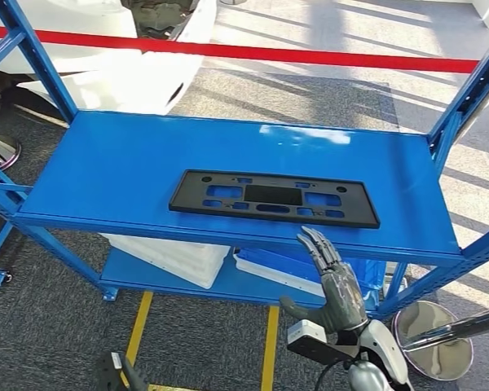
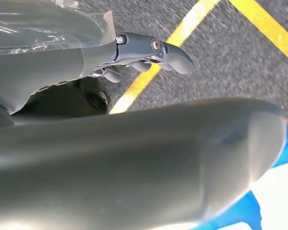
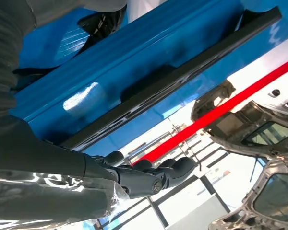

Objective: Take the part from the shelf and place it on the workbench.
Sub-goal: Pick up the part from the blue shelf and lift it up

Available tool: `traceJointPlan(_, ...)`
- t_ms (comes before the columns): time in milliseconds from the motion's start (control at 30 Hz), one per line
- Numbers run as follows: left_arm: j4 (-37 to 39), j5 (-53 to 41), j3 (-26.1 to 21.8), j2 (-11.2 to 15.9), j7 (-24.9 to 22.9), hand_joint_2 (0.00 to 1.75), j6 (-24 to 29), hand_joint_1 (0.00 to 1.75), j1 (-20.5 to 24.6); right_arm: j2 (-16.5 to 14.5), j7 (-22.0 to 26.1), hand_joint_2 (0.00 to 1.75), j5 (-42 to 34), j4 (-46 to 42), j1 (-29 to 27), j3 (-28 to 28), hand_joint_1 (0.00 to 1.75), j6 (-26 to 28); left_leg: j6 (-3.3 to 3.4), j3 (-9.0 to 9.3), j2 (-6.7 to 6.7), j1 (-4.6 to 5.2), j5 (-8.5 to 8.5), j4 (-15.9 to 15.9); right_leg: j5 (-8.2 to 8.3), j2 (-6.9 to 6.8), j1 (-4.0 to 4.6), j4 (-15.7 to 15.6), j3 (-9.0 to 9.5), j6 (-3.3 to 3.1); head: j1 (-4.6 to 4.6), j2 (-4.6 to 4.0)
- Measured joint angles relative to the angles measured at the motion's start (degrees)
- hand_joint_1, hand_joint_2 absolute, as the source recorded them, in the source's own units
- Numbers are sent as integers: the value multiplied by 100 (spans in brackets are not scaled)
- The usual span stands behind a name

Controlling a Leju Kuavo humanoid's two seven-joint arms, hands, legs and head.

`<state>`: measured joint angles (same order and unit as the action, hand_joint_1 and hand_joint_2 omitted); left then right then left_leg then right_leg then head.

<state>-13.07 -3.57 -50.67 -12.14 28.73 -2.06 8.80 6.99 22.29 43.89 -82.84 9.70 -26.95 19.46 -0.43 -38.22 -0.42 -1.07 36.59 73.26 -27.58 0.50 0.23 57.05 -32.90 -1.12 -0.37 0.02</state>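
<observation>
Head view: blue metal shelf [image 1: 107, 171], glossy flat deck, angled uprights at both ends.
Part: part [image 1: 273, 198], flat black matte rectangular plate with cutouts, lies flat mid-shelf, nearer the front edge; bare deck on both sides of it.
Right hand: right hand [image 1: 334, 281], dark, fingers extended and a little apart, holding nothing, just below the shelf's front edge, under the part's right half, not touching.
Left hand: left hand [image 2: 150, 52], fingers loosely curled, holding nothing, over grey carpet with yellow stripes [image 2: 164, 52].
Lower tier: white trays [image 1: 174, 257] under the shelf deck.
</observation>
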Motion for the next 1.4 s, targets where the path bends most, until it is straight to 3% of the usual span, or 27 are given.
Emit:
traceJointPlan(33, 0, -1, 0, 2, -2, 0, -7, 0, -6, 10, -8, 175, 14, 0, 2, 4, 0, -1, -26, -29, 2, -17, -183, -134, -42, 8, -10, 3, 51, 18, -1, 0)
traceJointPlan(100, 3, -4, 1, 7, -6, 0, -17, 0, -9, 31, -17, 175, 29, 1, 13, 14, 0, -1, -69, 103, 9, -45, -707, -748, -143, 21, -34, 14, 176, 78, 1, 0)
traceJointPlan(167, 13, -5, 2, 9, -11, 0, -21, 0, -3, 50, -18, 175, 37, 1, 33, 29, 0, -2, -27, 218, 22, -28, -910, -1213, -224, 24, -44, 48, 222, 151, -1, 0)
traceJointPlan(267, 20, 0, 3, 10, -17, 0, -20, 0, -2, 80, -20, 175, 44, -7, 47, 51, 0, -2, 140, 255, 25, 12, -854, -1280, -291, 18, -47, 90, 215, 250, 3, 0)
traceJointPlan(333, 20, 2, 3, 13, -13, 0, -22, 0, 4, 99, -19, 175, 45, -22, 66, 55, 0, -1, 206, 334, 21, 4, -819, -1305, -383, 2, -58, 285, 159, 298, 8, 0)
traceJointPlan(367, 20, -1, 4, 13, -12, 0, -22, 0, 13, 109, -18, 175, 45, -30, 80, 57, 0, -1, 235, 377, 21, 0, -799, -1316, -473, -7, -62, 534, 32, 317, 9, 0)
traceJointPlan(433, 20, -4, 5, 14, -11, 0, -24, 0, 26, 132, -19, 175, 48, -33, 88, 59, 0, -1, 278, 439, 21, 15, -743, -1319, -713, -18, -66, 1277, -414, 341, 12, 1)
traceJointPlan(500, 20, 4, 4, 14, -15, 0, -22, 0, 14, 156, -27, 175, 51, -31, 68, 61, 0, -2, 295, 515, 14, 42, -674, -1319, -754, -18, -63, 1731, -790, 329, 13, 1)
traceJointPlan(533, 20, 8, 4, 14, -19, 0, -22, 0, 7, 167, -32, 175, 53, -31, 60, 63, 0, -3, 299, 567, 8, 54, -635, -1320, -613, -18, -52, 1661, -837, 302, 12, 1)
traceJointPlan(600, 20, 11, 5, 11, -28, 0, -21, 0, 0, 183, -35, 175, 56, -31, 58, 77, 0, -3, 291, 685, -2, 64, -552, -1329, -107, -18, 6, 1012, -668, 214, 12, 0)
traceJointPlan(667, 21, 12, 5, 4, -33, 0, -21, 0, 1, 199, -37, 175, 64, -27, 60, 98, 0, -5, 254, 765, -9, 54, -492, -1356, 126, -19, 82, 458, -477, 100, 12, 0)
traceJointPlan(767, 23, 12, 4, -9, -44, 0, -22, 0, -3, 220, -45, 175, 86, -32, 46, 130, 0, -10, 158, 857, -4, 54, -482, -1379, 112, -16, 119, 198, -337, -6, 10, 0)
traceJointPlan(867, 24, 11, 5, -4, -52, 0, -18, 0, 19, 226, -50, 175, 111, -40, 39, 143, 0, -18, 87, 835, 7, 61, -332, -1154, 137, -21, 55, 16, -142, -18, 3, 1)
traceJointPlan(967, 24, 0, 4, -1, -97, 0, 27, 0, 11, 227, -73, 175, 126, -39, 21, 144, 0, -27, 6, 310, 9, 28, 64, -288, 106, -22, 29, -14, -90, -29, -1, 1)
traceJointPlan(1000, 24, -4, 4, -1, -114, 0, 56, 0, 1, 227, -84, 175, 132, -37, 4, 145, 0, -28, -21, 157, 10, 15, 85, -113, 89, -18, 26, -10, -82, -26, -1, 0)
traceJointPlan(1033, 24, -4, 3, 1, -133, 0, 88, 0, -8, 228, -92, 175, 139, -35, -14, 148, 0, -28, -46, 89, 11, 1, -10, -123, 68, -13, 19, -3, -67, -18, -2, 0)
traceJointPlan(1067, 24, -4, 3, 2, -156, 0, 126, 0, -12, 229, -99, 175, 149, -33, -28, 152, 0, -29, -66, 109, 12, -14, -214, -320, 42, -7, 8, 8, -45, -2, -2, 0)
traceJointPlan(1100, 24, -4, 4, 3, -179, 0, 170, 0, -15, 232, -107, 175, 164, -33, -40, 156, 0, -30, -84, 191, 13, -31, -479, -648, 8, -2, -2, 24, -22, 23, -3, 0)
traceJointPlan(1167, 25, -5, 5, 5, -215, 0, 253, 0, -8, 244, -126, 175, 200, -32, -52, 175, 0, -41, -67, 322, 17, -25, -772, -1176, -49, 3, -12, 74, -6, 84, 0, 0)
traceJointPlan(1267, 26, -2, 9, 4, -253, 0, 362, 0, -9, 291, -165, 175, 251, -33, -80, 208, 0, -94, 51, 339, 17, 9, -828, -1343, -94, -1, -9, 119, -34, 146, 6, 1)
traceJointPlan(1400, 26, -4, 14, 3, -279, 0, 426, 0, -3, 395, -223, 175, 303, -33, -90, 269, 0, -206, 80, 348, 8, 23, -846, -1355, -90, -10, -13, 84, 2, 104, 8, 2)
